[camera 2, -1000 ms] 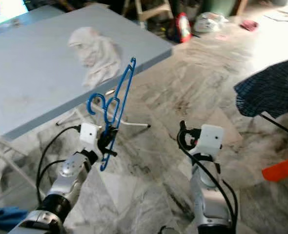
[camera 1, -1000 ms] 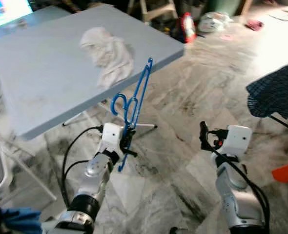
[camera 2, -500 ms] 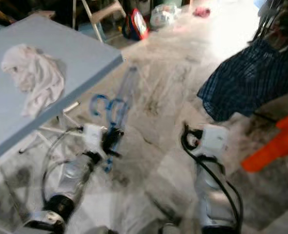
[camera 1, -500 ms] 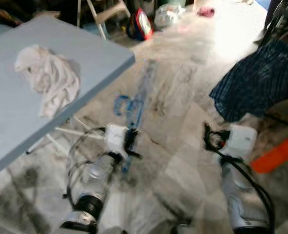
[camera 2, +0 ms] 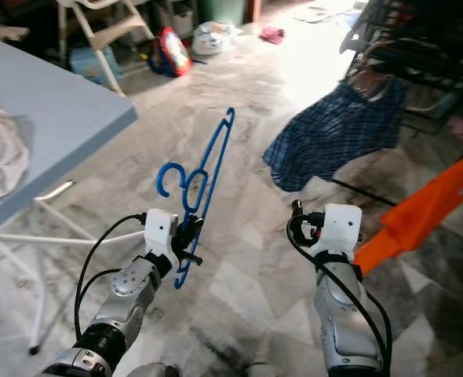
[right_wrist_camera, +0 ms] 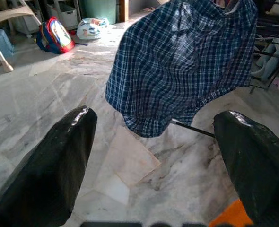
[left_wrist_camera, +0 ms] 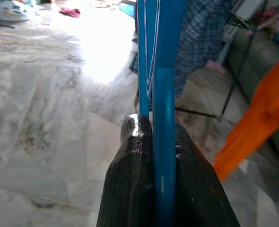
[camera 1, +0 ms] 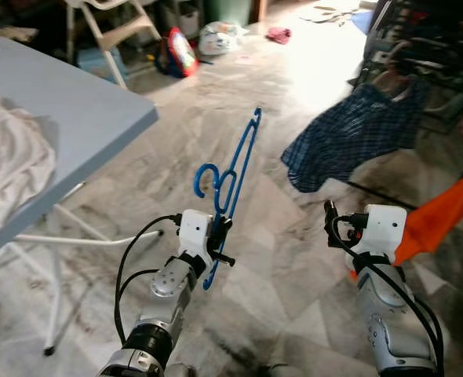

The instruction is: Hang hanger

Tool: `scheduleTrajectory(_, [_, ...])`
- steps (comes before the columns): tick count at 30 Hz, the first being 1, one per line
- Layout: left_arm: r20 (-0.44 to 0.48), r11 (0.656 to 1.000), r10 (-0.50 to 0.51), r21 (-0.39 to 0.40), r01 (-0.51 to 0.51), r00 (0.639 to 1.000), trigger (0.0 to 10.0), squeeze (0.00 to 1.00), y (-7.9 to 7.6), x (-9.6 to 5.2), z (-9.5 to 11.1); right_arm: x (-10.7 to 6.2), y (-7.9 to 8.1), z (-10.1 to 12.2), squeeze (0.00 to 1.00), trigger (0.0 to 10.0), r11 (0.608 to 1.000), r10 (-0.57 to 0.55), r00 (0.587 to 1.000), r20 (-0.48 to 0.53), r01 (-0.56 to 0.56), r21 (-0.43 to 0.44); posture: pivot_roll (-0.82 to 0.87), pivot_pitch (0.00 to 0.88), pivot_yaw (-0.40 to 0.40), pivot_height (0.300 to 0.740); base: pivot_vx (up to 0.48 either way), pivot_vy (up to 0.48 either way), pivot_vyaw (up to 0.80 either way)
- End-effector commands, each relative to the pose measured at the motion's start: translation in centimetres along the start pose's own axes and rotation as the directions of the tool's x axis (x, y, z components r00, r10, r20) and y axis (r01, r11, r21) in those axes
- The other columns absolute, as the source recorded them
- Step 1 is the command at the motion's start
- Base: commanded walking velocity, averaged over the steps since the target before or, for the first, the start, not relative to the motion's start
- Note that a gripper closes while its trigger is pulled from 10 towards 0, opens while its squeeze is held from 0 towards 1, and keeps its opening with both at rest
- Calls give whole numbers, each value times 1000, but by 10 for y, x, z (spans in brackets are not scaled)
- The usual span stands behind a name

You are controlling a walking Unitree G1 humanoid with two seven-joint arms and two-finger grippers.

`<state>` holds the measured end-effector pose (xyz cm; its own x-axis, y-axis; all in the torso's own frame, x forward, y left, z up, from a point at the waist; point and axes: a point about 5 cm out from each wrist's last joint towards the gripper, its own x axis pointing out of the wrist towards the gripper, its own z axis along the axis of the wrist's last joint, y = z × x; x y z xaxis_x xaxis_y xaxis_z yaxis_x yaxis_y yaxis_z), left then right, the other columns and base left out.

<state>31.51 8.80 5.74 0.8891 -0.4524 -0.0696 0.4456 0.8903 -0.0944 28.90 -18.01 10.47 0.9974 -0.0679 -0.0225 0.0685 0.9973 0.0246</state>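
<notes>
Turned away from the bench (camera 1: 74, 118), left gripper (camera 1: 218, 236) stays clamped on the blue hanger (camera 1: 233, 174); right gripper (right_wrist_camera: 153, 156) gapes wide, empty.

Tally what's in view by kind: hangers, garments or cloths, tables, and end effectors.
Blue hanger, held upright in the left end effector: 1
Garments or cloths: 3, the plaid shirt on the rack, the orange cloth at the right and the white cloth on the table
Table: 1
End effectors: 2, counting the open right end effector
Total: 7
</notes>
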Motion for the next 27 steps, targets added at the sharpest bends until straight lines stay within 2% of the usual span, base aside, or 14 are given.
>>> scheduleTrajectory(1, [-23, 999, 49, 3, -49, 999, 10000, 0, 8, -7, -8, -2, 6, -2, 0, 10000, 999, 35, 999, -17, -35, 3, -11, 155, -54, 740, 0, 0, 0])
scheduleTrajectory(7, [-63, 995, 102, 18, -101, 993, 10000, 0, 12, -10, -15, 1, 7, -5, 0, 10000, 998, 69, 997, -32, -69, -13, 6, 149, -60, 740, 0, 0, 0])
scheduleTrajectory(10, [-91, 995, 91, 38, -88, 992, 10000, 0, 15, -13, -21, 6, 8, -7, 0, 10000, 998, 63, 997, -41, -64, -26, 12, 149, -45, 740, 0, 0, 0])
scheduleTrajectory(12, [-153, 997, 58, 58, -49, 987, 10000, 0, 13, -17, -31, 6, 10, -13, 0, 10000, 994, 72, 996, -53, -76, -79, 13, 148, -35, 740, 0, 0, 0])
scheduleTrajectory(14, [-203, 993, 48, 112, -26, 978, 10000, 0, 13, -21, -39, 5, 10, -21, 0, 10000, 992, 78, 994, -73, -85, -91, 11, 146, -27, 740, 0, 0, 0])
scheduleTrajectory(15, [-203, 993, 48, 112, -26, 978, 10000, 0, 13, -21, -39, 5, 10, -21, 0, 10000, 992, 78, 994, -73, -85, -91, 11, 146, -27, 740, 0, 0, 0])
scheduleTrajectory(17, [-302, 989, 69, 149, -25, 951, 10000, 0, 18, -33, -56, 1, 5, -43, 0, 10000, 988, 66, 989, -135, -84, -130, 4, 139, -7, 740, 0, 0, 0])
scheduleTrajectory(20, [-369, 983, 83, 184, -14, 926, 10000, 0, 22, -42, -67, -3, 0, -61, 0, 10000, 991, 51, 979, -196, -74, -110, -3, 131, 4, 740, 0, 0, 0])
scheduleTrajectory(21, [-408, 980, 105, 195, -25, 907, 10000, 0, 25, -49, -74, -6, -4, -75, 0, 10000, 993, 41, 969, -245, -66, -95, -10, 128, 11, 740, 0, 0, 0])
scheduleTrajectory(22, [-408, 980, 105, 195, -25, 907, 10000, 0, 25, -49, -74, -6, -4, -75, 0, 10000, 993, 41, 969, -245, -66, -95, -10, 128, 11, 740, 0, 0, 0])
scheduleTrajectory(23, [-448, 979, 131, 200, -43, 885, 10000, 0, 28, -56, -82, -12, -8, -90, 0, 10000, 994, 34, 953, -301, -65, -93, -14, 118, 16, 740, 0, 0, 0])
scheduleTrajectory(25, [-502, 975, 160, 215, -56, 850, 10000, 0, 32, -66, -91, -20, -16, -110, 0, 10000, 988, -20, 918, -397, -43, -150, -10, 106, 25, 740, 0, 0, 0])
scheduleTrajectory(27, [-539, 971, 169, 235, -45, 826, 10000, 0, 32, -72, -97, -25, -21, -122, 0, 10000, 995, -39, 879, -475, -10, -100, -5, 95, 24, 740, 0, 0, 0])
